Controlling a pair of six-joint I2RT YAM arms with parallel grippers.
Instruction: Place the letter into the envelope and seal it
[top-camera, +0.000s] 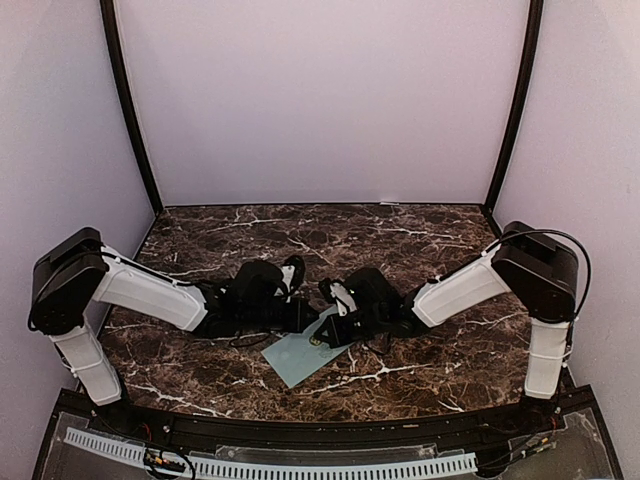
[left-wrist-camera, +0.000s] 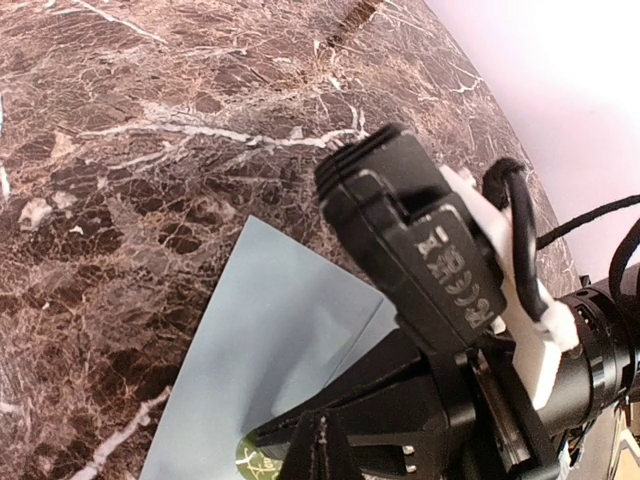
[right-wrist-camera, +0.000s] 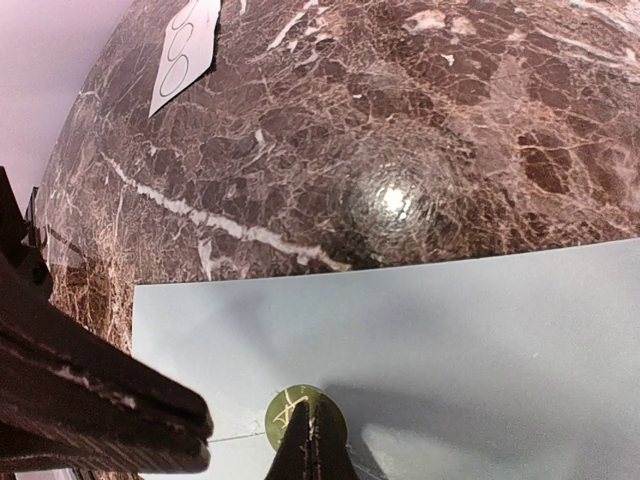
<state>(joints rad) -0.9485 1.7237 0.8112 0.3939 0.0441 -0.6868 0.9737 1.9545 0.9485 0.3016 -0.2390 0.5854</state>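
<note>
Lying on veined marble, smooth blue-green envelope; left tool, right tool closed.

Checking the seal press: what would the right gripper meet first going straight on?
The green sticker on the envelope; the shut right gripper looks to be touching it, though depth is unclear.

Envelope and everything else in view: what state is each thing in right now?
envelope: flat on the table, flap folded down.
round sticker: stuck on the envelope, under the right fingertips.
letter: not visible.
white strip: flat on the table, apart from the envelope.
left gripper: shut, holding nothing.
right gripper: shut, tip on the sticker.
</note>
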